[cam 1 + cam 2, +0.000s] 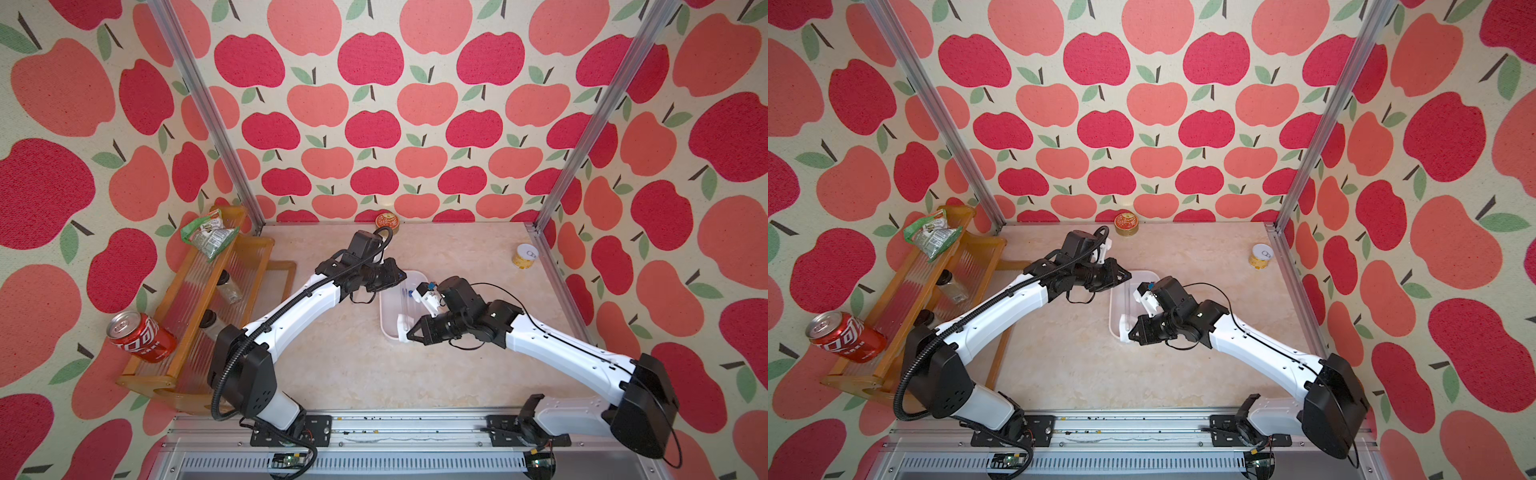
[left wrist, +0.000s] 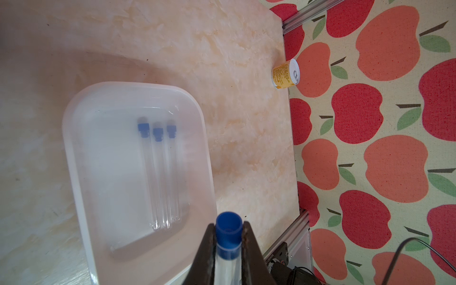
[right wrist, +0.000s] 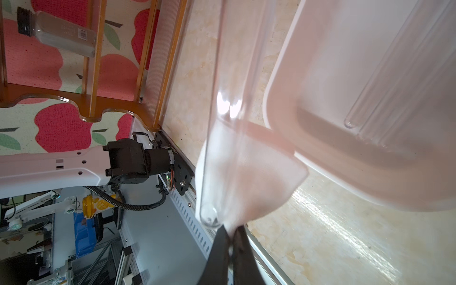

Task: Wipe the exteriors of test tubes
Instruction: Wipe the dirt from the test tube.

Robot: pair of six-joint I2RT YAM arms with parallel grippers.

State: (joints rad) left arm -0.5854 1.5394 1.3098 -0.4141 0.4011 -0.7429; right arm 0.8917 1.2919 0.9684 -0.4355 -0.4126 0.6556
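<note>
Marble-patterned beige tabletop (image 1: 353, 365), enclosed by apple-print fabric walls (image 1: 374, 104) and aluminium posts (image 1: 199, 104). White tray (image 2: 74, 148), centre: three blue-capped test tubes (image 2: 160, 172) lying side by side. Left hand (image 2: 228, 225): clamped on a fourth test tube (image 2: 225, 269) at its cap, by the tray's rim. Right hand (image 3: 230, 229): closed, pinching a white cloth (image 3: 246, 172) at that tube's rounded end. Yellow tin (image 1: 524, 255), right edge; red-gold tin (image 1: 387, 221), back wall; wooden rack (image 1: 145, 384), left.

white left arm (image 1: 299, 307) and right arm (image 1: 557, 345), black joints (image 1: 245, 374), ribbed black cable (image 1: 213, 399).
</note>
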